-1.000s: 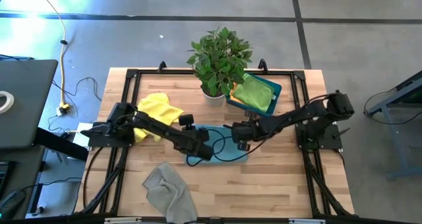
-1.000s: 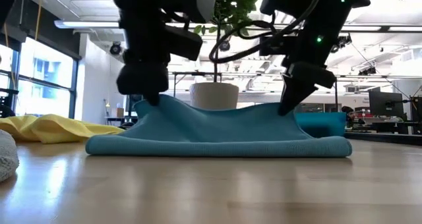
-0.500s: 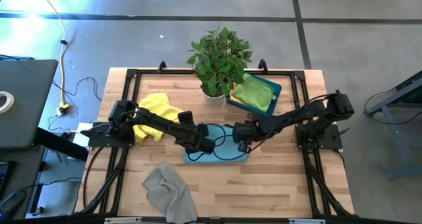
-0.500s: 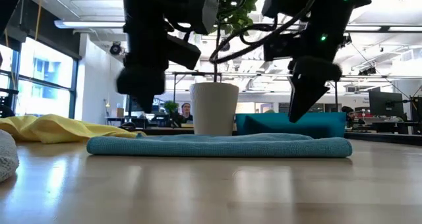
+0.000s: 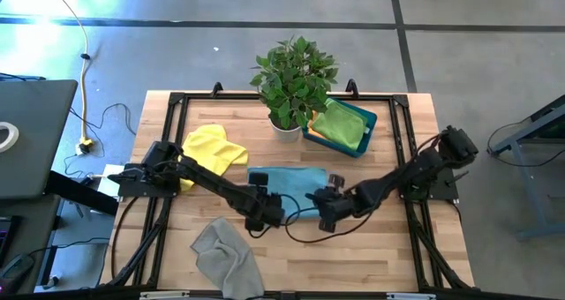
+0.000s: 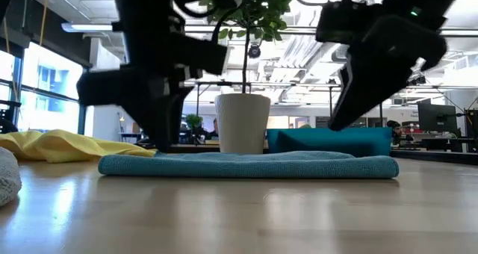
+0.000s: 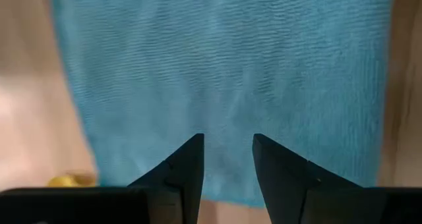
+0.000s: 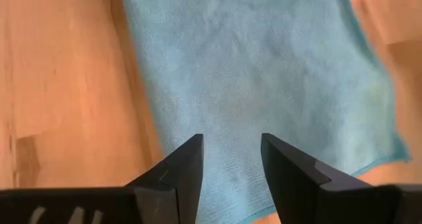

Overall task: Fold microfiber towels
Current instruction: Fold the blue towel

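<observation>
Light blue towel point(image 5: 287, 180) lies folded flat mid-table; yellow point(image 5: 214, 146) and grey point(image 5: 225, 256) towels crumpled.

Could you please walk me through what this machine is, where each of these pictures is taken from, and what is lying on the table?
It is a robot with two dark arms fixed at a wooden table. One picture looks straight down, one looks level across the tabletop, and two come from cameras on the wrists.

From above, the left gripper and right gripper sit at the near edge of a light blue towel lying flat. Each wrist picture shows that arm's two fingers parted over the blue cloth, holding nothing.

Also on the table are a yellow towel, a grey towel, a potted plant and a teal bin holding a green towel.
</observation>
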Action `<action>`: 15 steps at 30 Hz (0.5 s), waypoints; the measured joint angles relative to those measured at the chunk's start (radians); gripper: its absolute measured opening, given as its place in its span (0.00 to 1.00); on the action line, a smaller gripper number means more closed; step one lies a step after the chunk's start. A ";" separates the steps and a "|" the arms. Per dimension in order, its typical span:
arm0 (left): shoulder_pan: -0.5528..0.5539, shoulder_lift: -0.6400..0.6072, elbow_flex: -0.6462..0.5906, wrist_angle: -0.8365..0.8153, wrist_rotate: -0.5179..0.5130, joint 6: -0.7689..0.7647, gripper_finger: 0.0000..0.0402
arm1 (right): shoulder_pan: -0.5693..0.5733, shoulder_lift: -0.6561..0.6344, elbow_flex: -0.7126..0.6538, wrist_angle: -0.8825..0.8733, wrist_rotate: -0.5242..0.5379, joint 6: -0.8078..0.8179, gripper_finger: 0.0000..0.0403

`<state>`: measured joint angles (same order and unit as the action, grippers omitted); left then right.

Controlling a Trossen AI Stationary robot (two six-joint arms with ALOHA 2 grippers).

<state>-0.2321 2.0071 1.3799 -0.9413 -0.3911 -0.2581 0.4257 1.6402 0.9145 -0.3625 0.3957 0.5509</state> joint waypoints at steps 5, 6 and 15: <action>0.000 -0.001 -0.082 0.119 0.044 -0.009 0.29 | 0.024 0.000 -0.056 0.072 0.015 0.082 0.36; 0.000 -0.006 -0.098 0.141 0.049 -0.011 0.29 | 0.027 0.000 -0.072 0.089 0.015 0.099 0.36; -0.007 -0.011 -0.151 0.195 0.057 -0.062 0.29 | 0.047 0.000 -0.184 0.275 0.002 0.230 0.36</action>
<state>-0.2389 1.9961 1.2285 -0.7467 -0.3341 -0.3198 0.4725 1.6405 0.7303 -0.0873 0.3974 0.7812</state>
